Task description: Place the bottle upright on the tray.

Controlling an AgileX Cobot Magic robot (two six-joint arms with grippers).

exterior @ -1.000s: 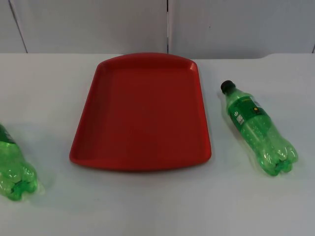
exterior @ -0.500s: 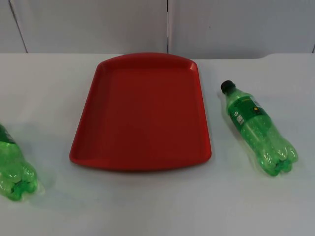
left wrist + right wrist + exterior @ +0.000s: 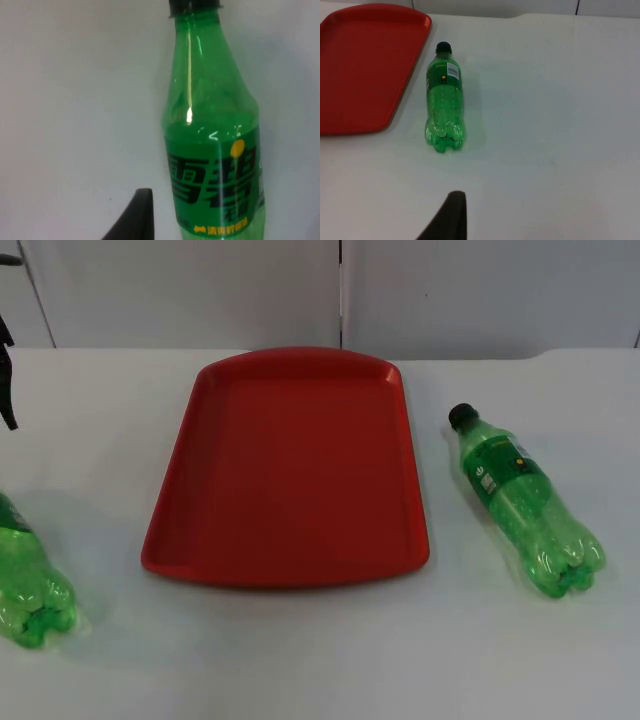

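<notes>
Two green bottles with black caps lie on their sides on the white table. One bottle point(image 3: 522, 502) lies right of the red tray point(image 3: 290, 465), cap toward the back. The other bottle point(image 3: 30, 580) lies at the table's left edge, partly cut off. My left gripper point(image 3: 7, 390) comes in at the left edge, behind that bottle and above the table. The left wrist view has this bottle point(image 3: 212, 150) close up, label facing the camera. My right gripper point(image 3: 451, 215) hangs well back from the right bottle point(image 3: 444, 100) and touches nothing. The tray point(image 3: 365, 65) holds nothing.
The grey partition wall point(image 3: 340, 290) closes off the table behind the tray. Bare white table top point(image 3: 330, 660) stretches in front of the tray and to the right of the right bottle.
A black part of the left arm has come into the top view at the upper left edge. Both bottles and the tray lie where they were.
</notes>
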